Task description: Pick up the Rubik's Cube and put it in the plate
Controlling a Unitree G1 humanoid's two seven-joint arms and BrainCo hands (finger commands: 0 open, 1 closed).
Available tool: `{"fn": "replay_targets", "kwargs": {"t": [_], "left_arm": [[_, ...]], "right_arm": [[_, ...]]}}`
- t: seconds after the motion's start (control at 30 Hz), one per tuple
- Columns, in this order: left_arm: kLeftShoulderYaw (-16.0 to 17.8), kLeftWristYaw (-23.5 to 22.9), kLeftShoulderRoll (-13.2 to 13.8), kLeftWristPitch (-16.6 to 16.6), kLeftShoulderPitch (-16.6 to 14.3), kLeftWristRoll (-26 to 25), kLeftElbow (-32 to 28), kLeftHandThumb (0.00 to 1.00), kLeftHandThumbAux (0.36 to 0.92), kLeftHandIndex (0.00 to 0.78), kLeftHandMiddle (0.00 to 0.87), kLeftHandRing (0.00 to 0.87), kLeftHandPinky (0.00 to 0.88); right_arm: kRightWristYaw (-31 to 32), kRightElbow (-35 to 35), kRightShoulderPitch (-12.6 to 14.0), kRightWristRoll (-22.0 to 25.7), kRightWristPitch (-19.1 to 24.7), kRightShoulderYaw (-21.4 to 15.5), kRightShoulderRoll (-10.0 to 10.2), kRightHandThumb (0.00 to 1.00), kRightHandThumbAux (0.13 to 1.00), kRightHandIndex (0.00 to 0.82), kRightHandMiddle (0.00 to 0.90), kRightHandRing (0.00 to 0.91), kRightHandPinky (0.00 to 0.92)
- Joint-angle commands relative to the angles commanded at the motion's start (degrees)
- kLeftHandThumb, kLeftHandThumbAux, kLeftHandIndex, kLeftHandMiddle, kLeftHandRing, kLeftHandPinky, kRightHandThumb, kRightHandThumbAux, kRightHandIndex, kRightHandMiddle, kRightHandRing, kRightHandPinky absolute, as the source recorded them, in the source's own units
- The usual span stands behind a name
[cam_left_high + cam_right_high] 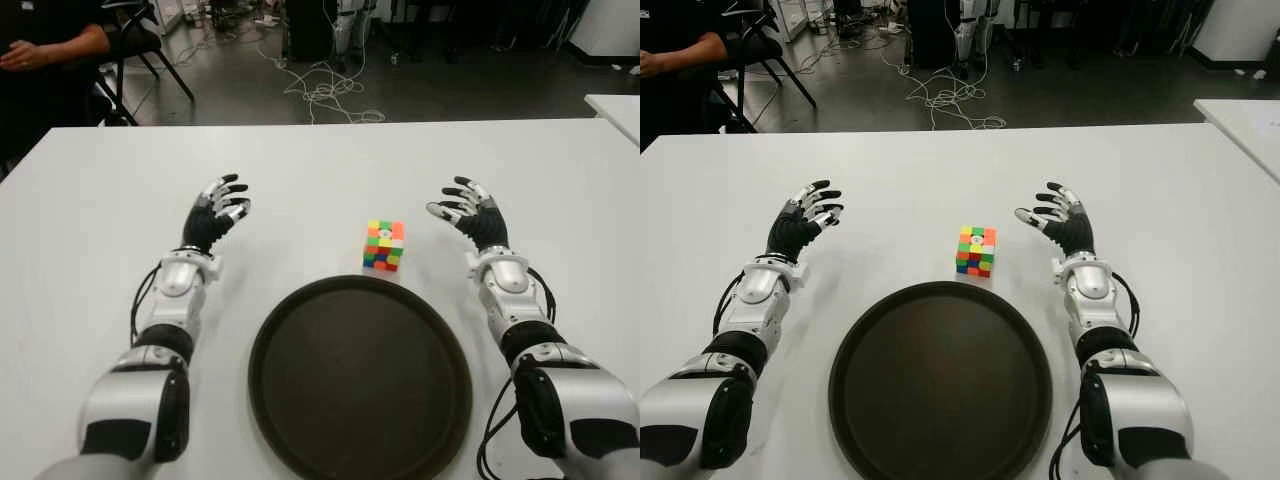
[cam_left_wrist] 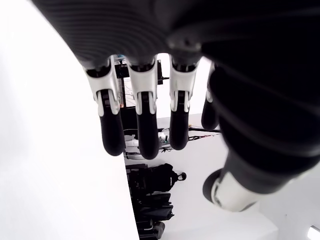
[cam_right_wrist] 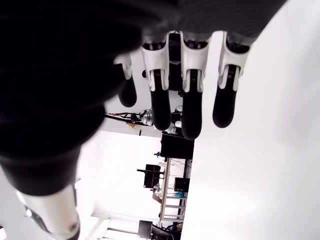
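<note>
**White table, cube untouched between two open hands**

White tabletop carries everything in view. The Rubik's Cube sits on it, upright on one face, its top and near side showing a scramble of green, yellow, red, orange, blue and white squares. It lies off the fingertips of the right hand, toward the robot's left of them, with a clear strip of bare table between the cube and the nearest fingertip. Nothing touches it.

The right hand's fingers are spread and only lightly bent, holding nothing; its own wrist view shows them hanging apart with just the table and the room beyond them. The thumb juts out separately to one side.

The left hand shows farther from the cube, well off to the robot's left of it. Its fingers are likewise fanned out and empty, with gaps between them.

A dark brown round plate lies on the table nearer the robot than both sets of fingertips, between the two forearms. The cube stands just beyond the plate's far rim, close to it but outside it.

Past the table's far edge, loose cables trail over the dark floor, and a person's arm shows at the far left corner beside a chair.
</note>
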Motion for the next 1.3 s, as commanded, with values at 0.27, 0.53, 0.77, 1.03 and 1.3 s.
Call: {"fn": "replay_targets", "kwargs": {"t": [0.27, 0.53, 0.77, 1.03, 1.3], "left_arm": [[-0.16, -0.49, 0.13, -0.27, 0.12, 0.08, -0.09, 0.092, 0.786, 0.185, 0.249, 0.26, 0.303], [-0.14, 0.05, 0.1, 0.48, 0.0, 0.11, -0.06, 0.074, 0.794, 0.18, 0.245, 0.261, 0.308], [-0.12, -0.03, 0.04, 0.54, 0.06, 0.06, -0.15, 0.099, 0.796, 0.18, 0.246, 0.267, 0.318], [-0.15, -0.23, 0.08, 0.1, 0.22, 0.06, -0.35, 0.113, 0.78, 0.178, 0.246, 0.264, 0.314], [-0.52, 0.32, 0.32, -0.26, 0.26, 0.69, -0.1, 0.089, 0.776, 0.184, 0.251, 0.265, 0.304]], "right_arm": [[0.15, 0.06, 0.08, -0.15, -0.52, 0.02, 0.04, 0.0, 0.763, 0.201, 0.286, 0.305, 0.33], [-0.02, 0.09, 0.06, -0.46, -0.54, 0.05, 0.03, 0.0, 0.765, 0.201, 0.284, 0.305, 0.328], [-0.1, 0.17, 0.05, -0.38, -0.55, -0.15, 0.03, 0.0, 0.769, 0.202, 0.284, 0.301, 0.321], [-3.7, -0.98, 0.27, -3.34, -4.77, 1.51, -1.55, 0.0, 0.746, 0.202, 0.286, 0.299, 0.302], [-13.6, -4.62, 2.74, -10.6, -14.36, 4.9, -4.2, 0.0, 0.729, 0.201, 0.274, 0.273, 0.266]]}}
